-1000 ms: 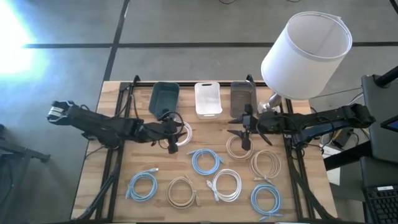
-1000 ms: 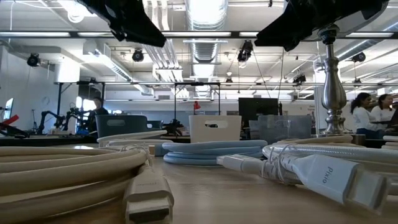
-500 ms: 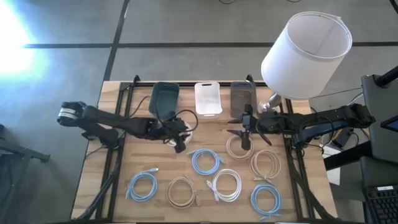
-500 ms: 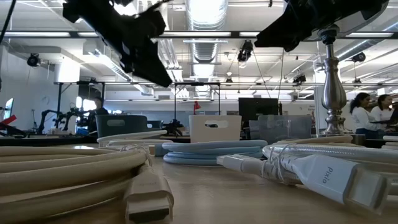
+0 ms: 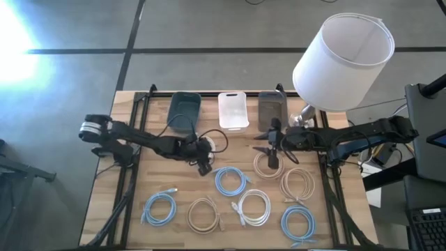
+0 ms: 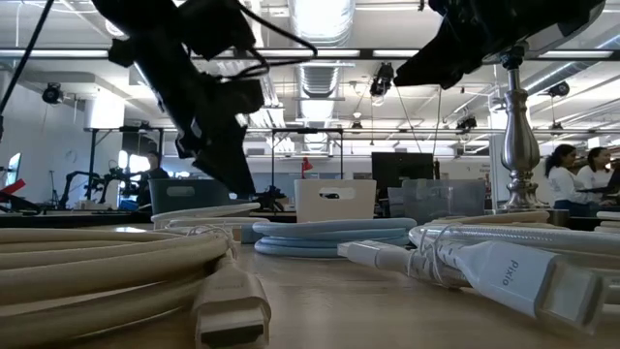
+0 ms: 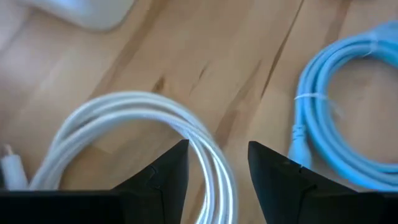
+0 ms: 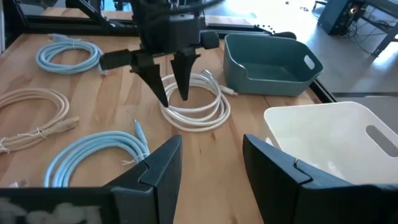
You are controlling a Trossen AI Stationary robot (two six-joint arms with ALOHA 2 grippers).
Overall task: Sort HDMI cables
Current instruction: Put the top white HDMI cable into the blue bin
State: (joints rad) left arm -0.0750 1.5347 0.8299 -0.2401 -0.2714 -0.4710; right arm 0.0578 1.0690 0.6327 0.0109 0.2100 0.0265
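Several coiled HDMI cables lie flat on the wooden table: a white one [image 5: 211, 148], light blue ones [image 5: 230, 181] [image 5: 160, 208] [image 5: 298, 223], beige ones [image 5: 267, 165] [image 5: 297, 183] [image 5: 203, 215] and another white one [image 5: 254, 207]. My left gripper [image 5: 203, 166] [image 8: 174, 96] is open and points steeply down over the near rim of the far white coil [image 7: 137, 118]. Its fingers stand on either side of the rim's strands, and no touch shows. My right gripper [image 5: 269, 155] [image 8: 211, 168] hangs open above the far beige coil.
Three bins stand in a row at the far edge: teal [image 5: 185, 111], white [image 5: 233, 110] and grey [image 5: 272, 108]. A lamp with a white shade [image 5: 343, 61] stands at the far right, its stem [image 6: 518, 126] behind the right arm. People show in the room beyond the table.
My left gripper has come down from high above the table toward the far white coil, shifting a little toward the right edge and rolling at the wrist. It has stayed open. The cables lie as before.
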